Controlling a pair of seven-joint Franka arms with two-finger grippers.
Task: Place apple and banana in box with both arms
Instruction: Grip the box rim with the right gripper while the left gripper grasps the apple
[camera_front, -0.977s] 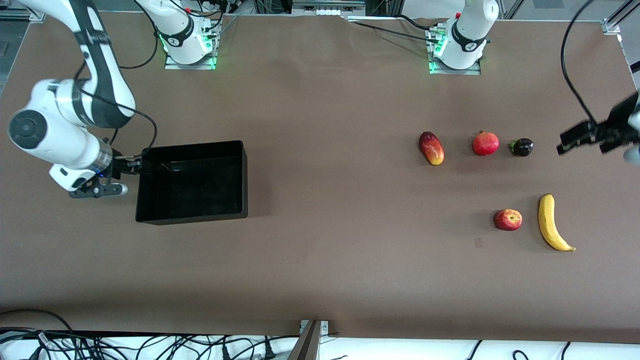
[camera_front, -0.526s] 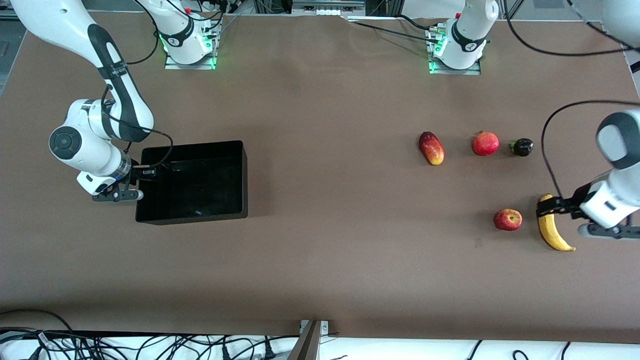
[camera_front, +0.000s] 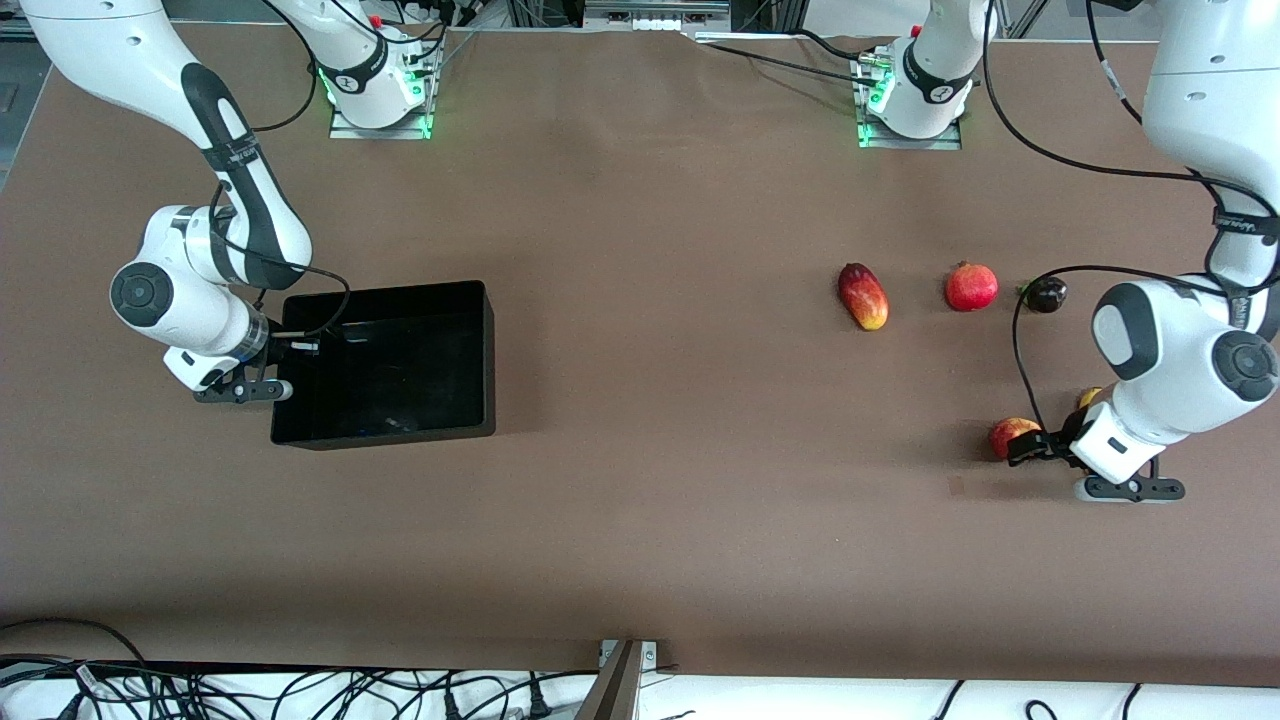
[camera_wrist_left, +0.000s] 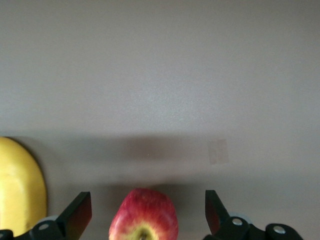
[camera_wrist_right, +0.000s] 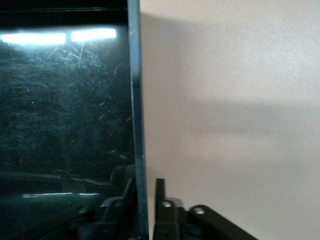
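The apple (camera_front: 1006, 434) lies on the table toward the left arm's end. My left gripper (camera_front: 1030, 447) is coming down above it, open; the left wrist view shows the apple (camera_wrist_left: 143, 220) between the fingers (camera_wrist_left: 80, 215) without touching them. The banana (camera_front: 1088, 397) is mostly hidden under the left arm; its yellow side shows beside the apple in the left wrist view (camera_wrist_left: 20, 190). The black box (camera_front: 440, 430) stands toward the right arm's end. My right gripper (camera_front: 300, 346) is shut on the box's end wall (camera_wrist_right: 136, 100), one finger inside and one outside.
A red-yellow mango (camera_front: 863, 296), a red pomegranate (camera_front: 971, 287) and a small dark purple fruit (camera_front: 1045, 294) lie in a row farther from the front camera than the apple. Cables run along the table's near edge.
My left arm swung in from the table's end, came down at the banana, then shifted over the apple. My right gripper moved a little along and onto the box's end wall. The box stayed put.
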